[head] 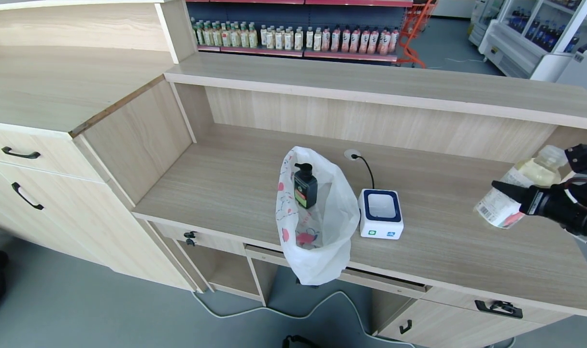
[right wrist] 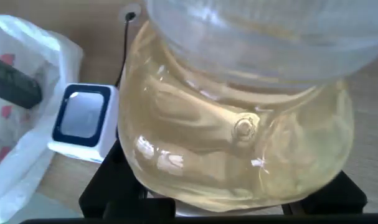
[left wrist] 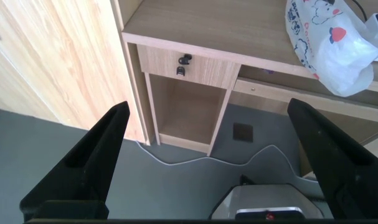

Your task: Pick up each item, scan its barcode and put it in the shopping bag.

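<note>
A clear bottle [head: 530,174] of pale yellow liquid with a white label hangs tilted above the counter's right end, and my right gripper [head: 508,195] is shut on it. In the right wrist view the bottle [right wrist: 238,137] looms close, with the scanner [right wrist: 83,121] beyond it. The white and blue scanner [head: 380,212] sits mid-counter. Just left of it stands the white shopping bag [head: 322,227], open, with a black pump bottle [head: 305,187] inside. My left gripper [left wrist: 217,155] is open and empty, raised above counter level, out of the head view.
A black cable runs from the scanner to a grommet [head: 352,154]. A raised ledge [head: 370,82] backs the counter [head: 467,241], and a tall drawer cabinet [head: 22,154] stands to the left. An open cubby [left wrist: 189,112] lies under the counter. Drink shelves [head: 293,38] fill the background.
</note>
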Robot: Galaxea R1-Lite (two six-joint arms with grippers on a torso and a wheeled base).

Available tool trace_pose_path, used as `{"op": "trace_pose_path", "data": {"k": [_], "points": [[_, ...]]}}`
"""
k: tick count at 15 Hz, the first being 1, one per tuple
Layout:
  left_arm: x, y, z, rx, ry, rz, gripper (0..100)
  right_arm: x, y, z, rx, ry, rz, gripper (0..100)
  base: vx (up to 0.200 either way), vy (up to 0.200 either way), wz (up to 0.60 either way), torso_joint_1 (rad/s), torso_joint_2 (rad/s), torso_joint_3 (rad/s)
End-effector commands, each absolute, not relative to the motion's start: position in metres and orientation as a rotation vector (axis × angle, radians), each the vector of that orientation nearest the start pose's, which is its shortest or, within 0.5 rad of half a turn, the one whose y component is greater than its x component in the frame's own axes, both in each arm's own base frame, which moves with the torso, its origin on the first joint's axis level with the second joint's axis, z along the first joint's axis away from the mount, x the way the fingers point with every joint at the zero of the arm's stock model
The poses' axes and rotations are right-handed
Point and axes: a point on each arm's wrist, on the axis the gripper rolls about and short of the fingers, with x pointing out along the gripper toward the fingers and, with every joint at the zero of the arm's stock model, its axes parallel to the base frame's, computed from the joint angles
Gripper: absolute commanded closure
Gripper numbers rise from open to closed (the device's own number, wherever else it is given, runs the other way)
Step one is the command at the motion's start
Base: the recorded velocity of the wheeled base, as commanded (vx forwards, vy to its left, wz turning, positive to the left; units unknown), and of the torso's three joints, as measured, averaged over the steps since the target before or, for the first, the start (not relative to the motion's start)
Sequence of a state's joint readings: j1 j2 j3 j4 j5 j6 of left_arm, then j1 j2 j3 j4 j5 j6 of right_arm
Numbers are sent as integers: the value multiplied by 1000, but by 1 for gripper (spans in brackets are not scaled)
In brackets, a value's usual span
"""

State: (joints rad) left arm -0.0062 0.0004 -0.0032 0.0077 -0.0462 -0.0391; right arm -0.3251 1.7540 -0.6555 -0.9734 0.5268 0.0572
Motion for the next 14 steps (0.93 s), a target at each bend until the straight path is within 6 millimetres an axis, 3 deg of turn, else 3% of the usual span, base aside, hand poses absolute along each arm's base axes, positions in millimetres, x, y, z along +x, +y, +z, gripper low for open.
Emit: {"op": "trace_pose_path", "data": {"k": [1, 7, 9, 14], "points": [[-23, -1, 76, -38, 6, -52, 0, 236, -40, 225, 206, 24, 494, 100, 0, 0, 0, 0, 0, 0], [-23, -1, 76, -40, 6, -52, 0, 181, 54, 256, 408, 46, 969, 100, 0, 0, 0, 0, 0, 0], [-23, -1, 76, -40, 6, -52, 0, 172, 68, 262, 401, 30, 1064, 100, 0, 0, 0, 0, 0, 0], [-23, -1, 76, -40, 6, -52, 0, 134, 73, 285, 459, 18, 1271, 100, 0, 0, 0, 0, 0, 0]]}}
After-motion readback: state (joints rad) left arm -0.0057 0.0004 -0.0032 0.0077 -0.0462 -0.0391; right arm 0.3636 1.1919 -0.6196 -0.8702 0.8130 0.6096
